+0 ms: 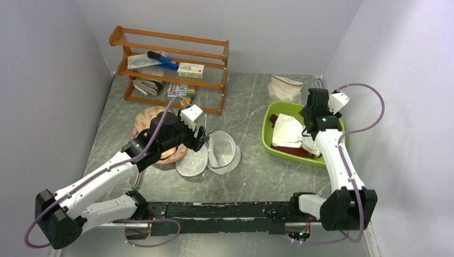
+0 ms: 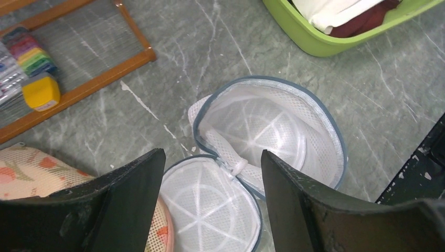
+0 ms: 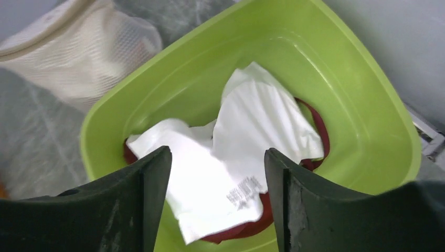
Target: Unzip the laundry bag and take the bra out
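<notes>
The white mesh laundry bag point(image 1: 214, 155) lies unzipped on the table, its two round halves spread side by side, hollow sides up point(image 2: 262, 126). Nothing shows inside either half. My left gripper point(image 1: 201, 140) hovers over the nearer half, open with nothing between its fingers point(image 2: 212, 155). The dark red bra point(image 1: 292, 151) lies in the green basin point(image 1: 267, 128), mostly covered by white fabric with a printed label; red edges show round it point(image 3: 246, 228). My right gripper point(image 1: 315, 118) hangs well above it, open and holding nothing point(image 3: 218, 152).
A wooden rack point(image 1: 171, 69) with small items stands at the back left. A cream mesh sack point(image 1: 285, 87) sits behind the basin. A peach floral padded item point(image 1: 147, 118) lies under my left arm, touching the laundry bag's left side point(image 2: 31, 168).
</notes>
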`<state>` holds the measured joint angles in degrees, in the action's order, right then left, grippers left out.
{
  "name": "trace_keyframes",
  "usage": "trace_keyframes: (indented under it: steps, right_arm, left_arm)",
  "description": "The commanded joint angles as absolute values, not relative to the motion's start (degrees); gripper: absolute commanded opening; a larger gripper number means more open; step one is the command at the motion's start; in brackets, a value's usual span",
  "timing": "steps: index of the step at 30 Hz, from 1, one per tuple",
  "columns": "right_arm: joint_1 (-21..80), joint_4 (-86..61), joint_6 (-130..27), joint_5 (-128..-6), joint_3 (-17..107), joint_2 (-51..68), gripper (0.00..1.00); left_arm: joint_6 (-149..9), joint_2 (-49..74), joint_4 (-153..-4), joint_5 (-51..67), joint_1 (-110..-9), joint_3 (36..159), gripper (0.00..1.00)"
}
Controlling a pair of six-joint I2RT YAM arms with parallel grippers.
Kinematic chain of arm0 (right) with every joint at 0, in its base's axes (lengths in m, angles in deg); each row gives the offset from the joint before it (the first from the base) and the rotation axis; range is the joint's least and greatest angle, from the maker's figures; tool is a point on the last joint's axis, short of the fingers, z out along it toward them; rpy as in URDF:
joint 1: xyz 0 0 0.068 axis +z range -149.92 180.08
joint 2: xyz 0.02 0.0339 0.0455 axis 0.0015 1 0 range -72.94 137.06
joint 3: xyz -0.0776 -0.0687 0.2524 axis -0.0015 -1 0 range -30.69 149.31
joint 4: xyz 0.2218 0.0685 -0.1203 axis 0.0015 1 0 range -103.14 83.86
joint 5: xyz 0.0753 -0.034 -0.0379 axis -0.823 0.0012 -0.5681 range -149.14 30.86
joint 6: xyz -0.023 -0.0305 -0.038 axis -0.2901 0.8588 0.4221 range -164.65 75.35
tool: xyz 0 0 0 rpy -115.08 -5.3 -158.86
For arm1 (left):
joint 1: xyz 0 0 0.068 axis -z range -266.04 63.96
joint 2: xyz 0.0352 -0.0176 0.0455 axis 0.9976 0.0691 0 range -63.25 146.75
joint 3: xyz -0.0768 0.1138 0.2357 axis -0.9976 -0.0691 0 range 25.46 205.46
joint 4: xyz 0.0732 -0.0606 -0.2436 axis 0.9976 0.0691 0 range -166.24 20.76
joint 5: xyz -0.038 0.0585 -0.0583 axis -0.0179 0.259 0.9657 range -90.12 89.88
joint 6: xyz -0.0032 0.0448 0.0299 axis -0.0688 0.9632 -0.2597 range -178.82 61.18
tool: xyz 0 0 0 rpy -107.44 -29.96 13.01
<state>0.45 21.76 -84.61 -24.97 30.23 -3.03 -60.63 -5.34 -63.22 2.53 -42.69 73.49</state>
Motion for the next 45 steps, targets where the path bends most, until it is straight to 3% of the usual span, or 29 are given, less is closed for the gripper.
trace_keyframes:
  steps: [1,9,13,28,35,45]
  right_arm:
    - [0.25,16.38,-81.52,-32.92,27.89,-10.52,0.69]
    - [0.71,8.96,-74.15,-65.20,24.22,-12.92,0.79]
    - [5.30,7.60,-73.20,-74.38,23.00,-10.24,0.79]
    - [47.44,7.34,-68.67,-63.35,28.49,-0.13,0.81]
    - [51.44,7.47,-69.12,-66.12,27.65,7.03,0.80]
    - [50.27,16.63,-73.18,-46.25,31.06,18.13,0.86]
  left_arm:
    - [-61.00,-6.93,-65.33,-1.78,-42.29,72.99,0.79]
    - [-61.20,-7.56,-64.94,-4.87,-42.27,72.93,0.79]
    - [-61.42,-8.30,-64.99,-6.43,-42.27,72.75,0.79]
    - [-62.96,-18.95,-65.42,-27.03,-42.27,70.14,0.82]
    - [-62.93,-21.81,-66.15,-29.30,-42.27,69.09,0.84]
    - [-62.95,-20.54,-65.88,-28.80,-42.27,69.33,0.84]
